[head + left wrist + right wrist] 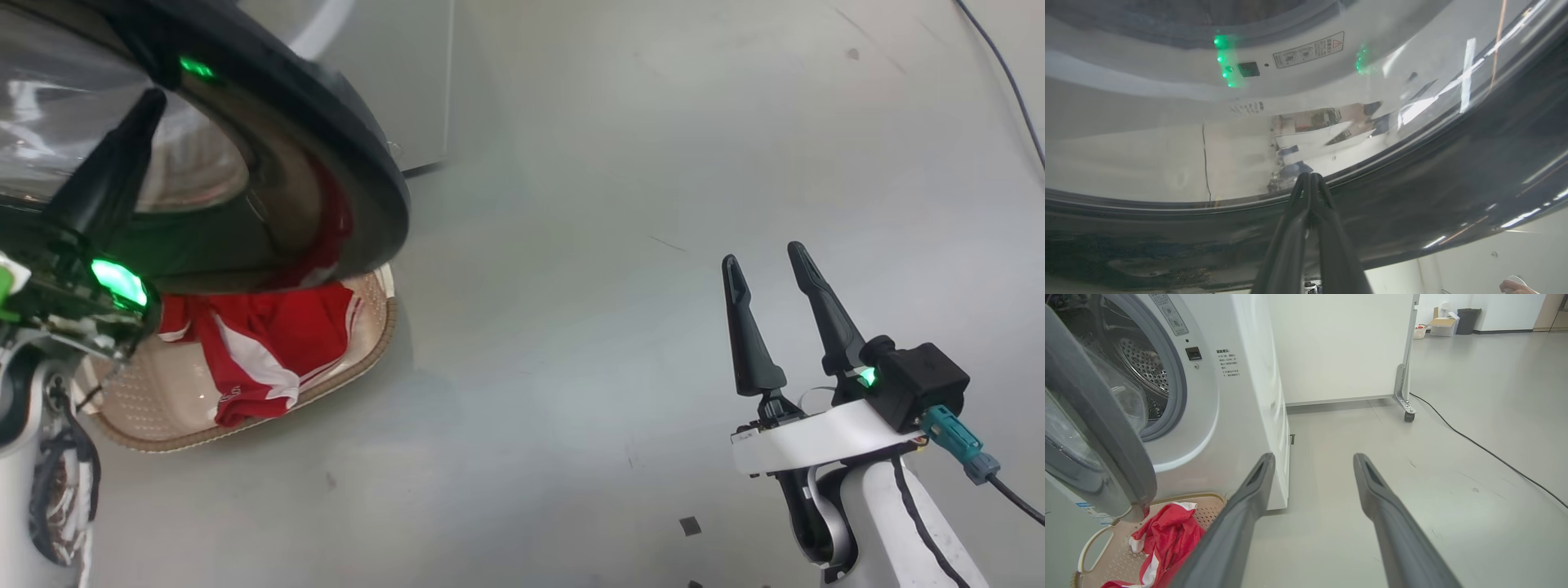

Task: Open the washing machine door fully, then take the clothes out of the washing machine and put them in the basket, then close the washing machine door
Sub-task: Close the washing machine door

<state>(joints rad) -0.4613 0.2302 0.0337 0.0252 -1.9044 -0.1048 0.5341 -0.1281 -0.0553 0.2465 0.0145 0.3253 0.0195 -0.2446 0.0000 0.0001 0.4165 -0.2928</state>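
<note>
My left gripper (151, 102) has its two long dark fingers pressed together with nothing between them. Their tips point at the large round glossy black washing machine door (343, 139), just where its dark ring meets the bulging clear glass bowl (188, 163). In my left wrist view the tips lie over that seam, but the glass is streaked with glare, so I cannot tell whether they touch the door or stop just short of it. The door stands swung out from the big white front-loading washing machine (1241, 396), and in my right wrist view its grey rubber gasket (1177, 375) and perforated steel drum (1143, 363) are exposed. From there I can make out no fabric in the part of the drum that shows. The red clothes with white stripes and trim (277, 335) lie heaped in the small rectangular cream plastic basket with a brown woven-look rim (363, 359). The basket sits on the floor against the foot of the machine, directly under the door's lower edge. My right gripper (763, 257) has its fingers spread wide and carries nothing. It hangs over the smooth grey floor (571, 245), well apart from the door and the basket, on my right. Beyond it are a white panel on castors (1339, 347) and a thin black cable (1474, 441) running across the floor.
</note>
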